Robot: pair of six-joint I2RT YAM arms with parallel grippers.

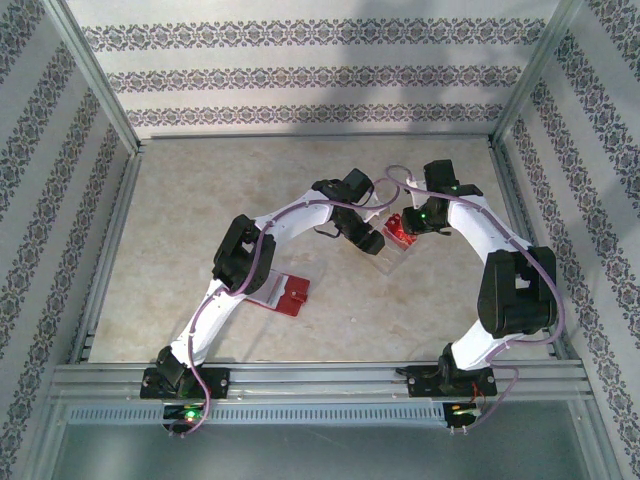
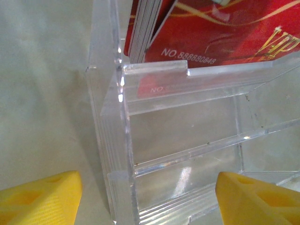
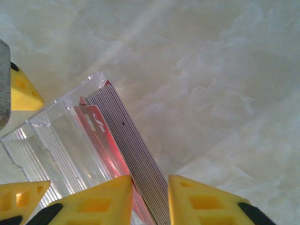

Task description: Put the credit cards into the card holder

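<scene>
Clear plastic tray (image 2: 211, 70) on marbled table (image 1: 200, 200)

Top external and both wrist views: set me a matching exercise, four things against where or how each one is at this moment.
Things:
1. card holder
2. credit cards
3. left gripper
4. right gripper

States:
A. open, fingers astride the clear tray
B. flat on the table, beside the left arm
C. closed on the credit cards
D. standing on edge in the clear tray

Pairs: 1-B, 2-D, 3-A, 4-C
</scene>
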